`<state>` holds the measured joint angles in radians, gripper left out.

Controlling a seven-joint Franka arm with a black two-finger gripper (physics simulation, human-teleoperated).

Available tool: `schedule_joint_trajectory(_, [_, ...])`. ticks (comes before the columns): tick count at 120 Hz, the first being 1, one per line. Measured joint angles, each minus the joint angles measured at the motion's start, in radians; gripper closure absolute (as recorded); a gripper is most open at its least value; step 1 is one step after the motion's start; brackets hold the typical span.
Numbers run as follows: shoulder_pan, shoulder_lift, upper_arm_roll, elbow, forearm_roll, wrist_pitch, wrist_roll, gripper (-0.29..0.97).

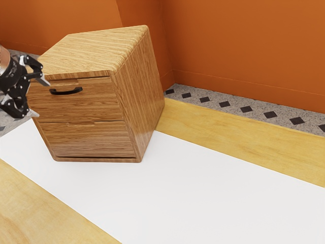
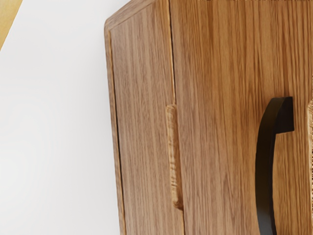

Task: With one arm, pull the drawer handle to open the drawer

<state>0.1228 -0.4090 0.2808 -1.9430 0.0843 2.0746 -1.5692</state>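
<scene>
A wooden cabinet stands on the white floor, its two drawer fronts facing the exterior view's left. The top drawer carries a black curved handle. Its front lies about flush with the lower drawer. My gripper hovers at the exterior view's left edge, just short of the handle, open, with nothing between its fingers. In the wrist view the black handle arches off the top drawer front, ahead of my hand. Beside it is the lower drawer's small wooden pull.
White floor spreads in front of and beside the cabinet. Wooden strips border it. An orange wall rises behind, with a tiled band at its foot.
</scene>
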Motion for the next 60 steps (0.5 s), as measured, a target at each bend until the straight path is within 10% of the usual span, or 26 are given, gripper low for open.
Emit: schedule_joint_trajectory(60, [0.0,0.048,0.003,-0.035,0.004,0.141,-0.121,0.0])
